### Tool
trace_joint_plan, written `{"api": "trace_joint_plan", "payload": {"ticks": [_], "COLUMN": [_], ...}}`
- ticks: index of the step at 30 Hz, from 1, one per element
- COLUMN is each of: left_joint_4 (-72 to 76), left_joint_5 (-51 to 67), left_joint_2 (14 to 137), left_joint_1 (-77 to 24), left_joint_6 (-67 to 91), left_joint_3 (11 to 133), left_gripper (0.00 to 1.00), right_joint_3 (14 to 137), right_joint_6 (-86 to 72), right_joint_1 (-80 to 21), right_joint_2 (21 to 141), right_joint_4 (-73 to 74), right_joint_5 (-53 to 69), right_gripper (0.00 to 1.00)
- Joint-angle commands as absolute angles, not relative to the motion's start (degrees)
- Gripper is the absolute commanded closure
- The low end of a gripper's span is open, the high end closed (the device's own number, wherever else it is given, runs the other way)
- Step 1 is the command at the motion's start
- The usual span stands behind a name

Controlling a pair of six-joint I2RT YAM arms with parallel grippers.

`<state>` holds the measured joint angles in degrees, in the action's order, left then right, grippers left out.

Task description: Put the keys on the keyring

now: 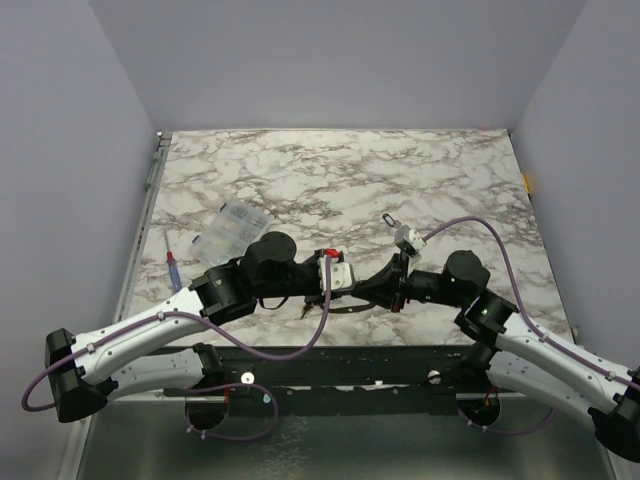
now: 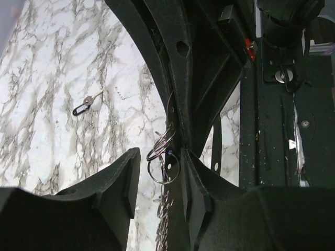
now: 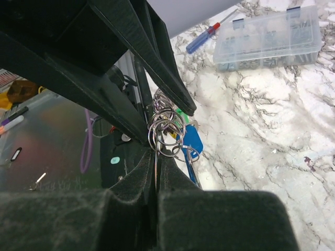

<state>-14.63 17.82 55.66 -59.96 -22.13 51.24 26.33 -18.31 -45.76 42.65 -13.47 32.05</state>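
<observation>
The two arms are brought together over the near edge of the tabletop. The keyring, a bunch of shiny wire loops, is held up in the air there. It is pinched tight at its lower side by the right gripper, whose two fingers are pressed shut on the wire. The keys are seen hanging beside the loops, one with a blue head and one with a bit of green. The left gripper is held open, and the loops are placed between its fingers, with a small gap seen at one finger. A clear box and a screwdriver are laid farther off on the tabletop. A small key with a black tag is laid by itself on the marble.
</observation>
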Motion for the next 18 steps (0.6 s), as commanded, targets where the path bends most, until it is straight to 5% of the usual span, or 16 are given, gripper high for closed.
{"api": "trace_joint_plan", "payload": {"ticks": [1,3,9,18], "left_joint_4": [-13.43,-13.62,-15.42,-17.4], "left_joint_5": [18.57,17.63,13.6,12.25], "left_joint_2": [55.93,55.41,52.58,54.15], "left_joint_1": [-59.86,-59.88,-59.88,-59.85], "left_joint_6": [-22.14,-22.07,-20.46,-16.5], "left_joint_3": [50.74,50.39,50.66,51.46], "left_gripper": [0.59,0.58,0.34,0.51], "right_joint_3": [29.27,29.33,29.71,30.53], "right_joint_6": [-17.64,-17.67,-17.14,-16.41], "right_joint_1": [-45.88,-45.87,-45.88,-45.88], "right_joint_2": [42.08,41.8,41.43,43.21], "right_joint_4": [-14.16,-13.99,-12.49,-12.41], "right_joint_5": [32.14,31.79,29.66,30.75], "right_gripper": [0.99,0.99,0.99,0.99]}}
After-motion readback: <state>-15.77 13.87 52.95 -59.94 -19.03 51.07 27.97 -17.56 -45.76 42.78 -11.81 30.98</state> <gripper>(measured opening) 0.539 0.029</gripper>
